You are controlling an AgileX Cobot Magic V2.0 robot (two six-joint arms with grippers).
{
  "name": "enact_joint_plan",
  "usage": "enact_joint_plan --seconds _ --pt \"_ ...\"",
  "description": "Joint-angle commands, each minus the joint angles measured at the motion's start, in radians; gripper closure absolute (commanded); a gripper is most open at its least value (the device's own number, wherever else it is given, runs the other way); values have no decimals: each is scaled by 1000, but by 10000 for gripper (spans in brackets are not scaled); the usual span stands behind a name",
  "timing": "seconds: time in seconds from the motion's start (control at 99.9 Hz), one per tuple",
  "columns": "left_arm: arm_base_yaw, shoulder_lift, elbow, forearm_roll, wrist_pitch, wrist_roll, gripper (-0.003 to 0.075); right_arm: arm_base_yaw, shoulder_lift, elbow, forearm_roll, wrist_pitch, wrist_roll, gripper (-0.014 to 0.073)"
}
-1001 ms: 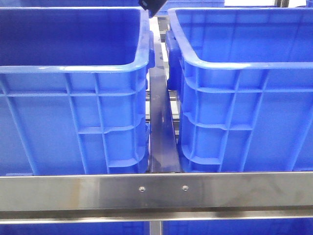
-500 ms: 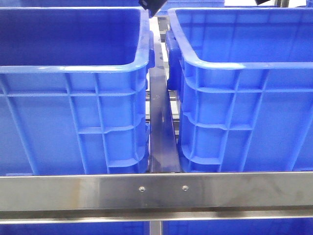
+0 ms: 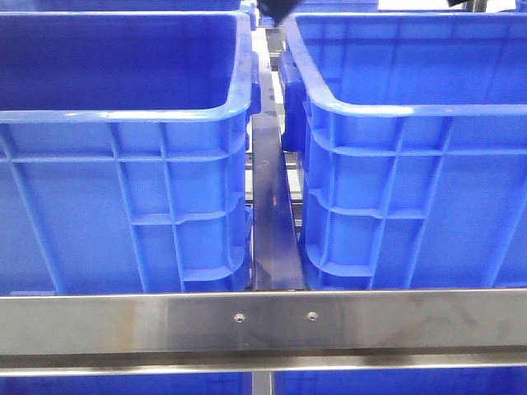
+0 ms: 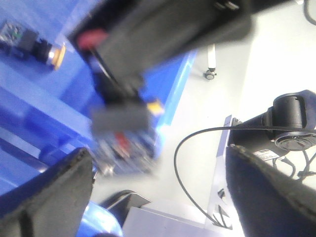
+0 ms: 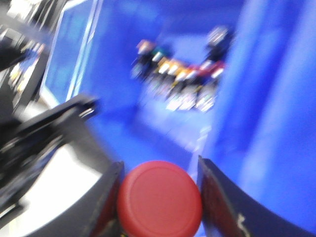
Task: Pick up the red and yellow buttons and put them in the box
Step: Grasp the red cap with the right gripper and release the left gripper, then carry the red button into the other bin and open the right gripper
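Right wrist view: right tool clamped on a red button above a blue bin, where more buttons wait. Left tool spread apart, empty. Placement appears outstanding.

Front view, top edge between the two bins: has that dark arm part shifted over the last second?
Yes. The dark arm part has slid right: it now sits over the gap beside the right bin, past the left bin rim corner.
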Motion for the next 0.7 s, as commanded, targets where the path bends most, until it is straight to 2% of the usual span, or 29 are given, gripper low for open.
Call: enact_joint_plan --seconds 0.0,0.32,0.51,0.691 --pt "-8 -50 -55 -56 33 1 181 -49 -31 -30 72 -61 -2 482" --pt "-8 -50 -79 -56 39 1 181 -230 57 -70 71 -256 -75 482" --pt "-8 -50 -79 -56 39 1 183 -254 204 -173 72 -354 -88 482" --pt "-8 -50 -79 -56 39 1 183 -254 341 -266 72 -382 -88 482"
